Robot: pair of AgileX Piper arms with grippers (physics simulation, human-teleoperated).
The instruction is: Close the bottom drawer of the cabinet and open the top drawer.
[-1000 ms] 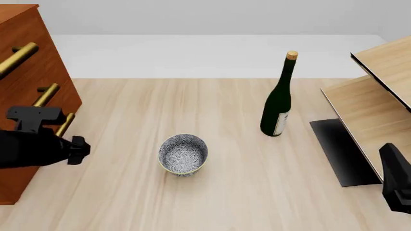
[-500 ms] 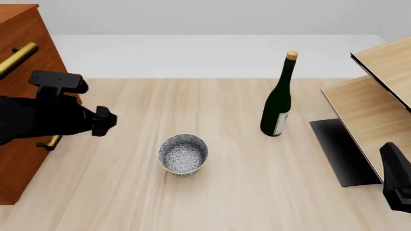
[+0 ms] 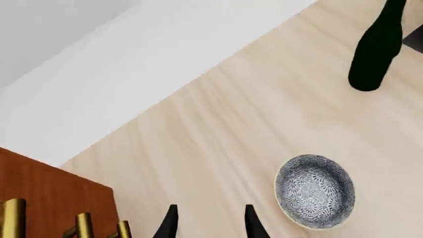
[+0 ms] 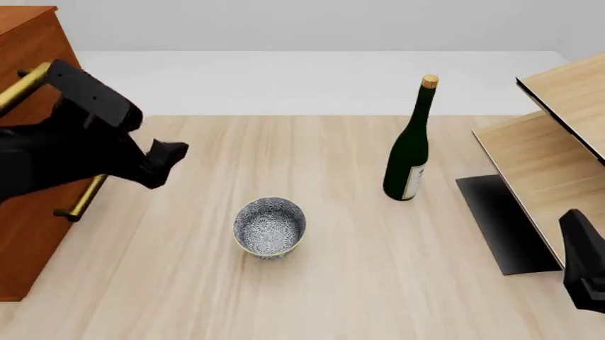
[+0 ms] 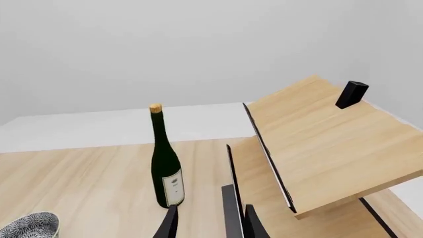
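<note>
Bowl [image 4: 270,227], bottle [image 4: 409,150] mid-table, well apart.

Pale, light-grained wooden surface [image 4: 359,283]. On it are seen: a small round bowl with a blue-and-white patterned inside [image 4: 270,227], upright, near the middle; a dark green glass bottle with a cork and pale label [image 4: 410,150], upright, well right of the bowl; a tall reddish-brown wooden cabinet with brass bar handles [image 4: 28,212] at the left edge; a pale plywood shelf unit [image 4: 557,142] at the right edge.

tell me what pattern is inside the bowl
The bowl carries a dense blue-and-white speckled pattern inside, with a pale rim; the left wrist view shows it best.
</note>
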